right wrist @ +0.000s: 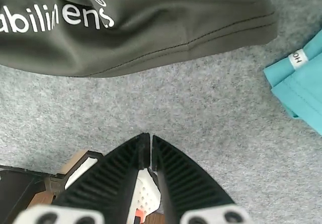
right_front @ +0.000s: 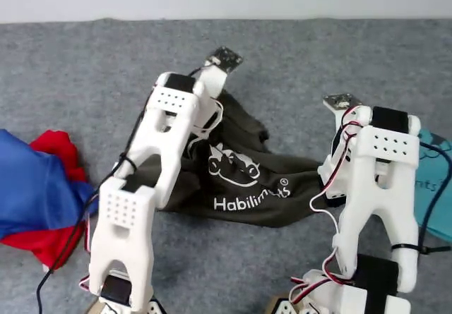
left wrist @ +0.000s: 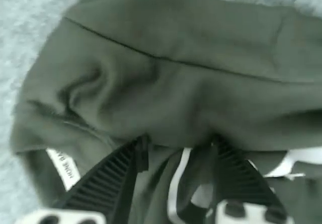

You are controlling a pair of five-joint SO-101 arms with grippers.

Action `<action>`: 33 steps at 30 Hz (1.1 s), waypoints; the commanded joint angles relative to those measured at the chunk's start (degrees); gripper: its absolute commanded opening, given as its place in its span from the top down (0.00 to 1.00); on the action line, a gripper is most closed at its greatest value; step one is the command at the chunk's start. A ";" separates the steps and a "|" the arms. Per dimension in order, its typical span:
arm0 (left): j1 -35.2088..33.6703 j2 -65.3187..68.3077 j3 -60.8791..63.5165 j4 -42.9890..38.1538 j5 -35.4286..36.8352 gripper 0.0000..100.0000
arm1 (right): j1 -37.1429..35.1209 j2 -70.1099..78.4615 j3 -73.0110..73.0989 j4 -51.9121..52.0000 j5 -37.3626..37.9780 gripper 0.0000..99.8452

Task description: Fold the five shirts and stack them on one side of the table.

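Left fingers (left wrist: 110, 178) apart, straddling the olive shirt (left wrist: 176, 83); my right fingers (right wrist: 121, 173) together, just off its hem over desk (right wrist: 201, 108).

1. The right gripper (right wrist: 151, 139) hangs over the grey, felt-like table (right wrist: 191, 108). Its two black ribbed fingers (right wrist: 113, 176) are pressed together at the tips, and nothing is between them.
2. Beyond the fingertips lies a dark olive-green shirt (right wrist: 161, 27), not touching the gripper. It has white letters (right wrist: 55, 18) printed on it, and a stitched hem (right wrist: 201, 40) runs along the edge nearest the gripper.
3. A teal shirt (right wrist: 302, 90) lies near the corner of the olive-green shirt, with a strip of bare table between them. A small white label (right wrist: 298, 57) sits at its folded edge.
4. Behind the fingers there is a white plastic part (right wrist: 145, 196) and a piece of light wood (right wrist: 75, 162).
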 commanded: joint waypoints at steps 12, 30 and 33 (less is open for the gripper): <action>-6.42 4.84 -4.00 21.45 -13.19 0.99 | -0.40 -0.31 -0.35 2.07 0.00 0.98; -6.51 -29.10 41.27 21.10 -13.63 0.98 | -0.48 -0.57 -0.53 2.07 0.09 0.98; -6.51 -32.62 44.79 21.01 -13.63 0.98 | -0.48 -0.57 -0.53 2.07 0.09 0.98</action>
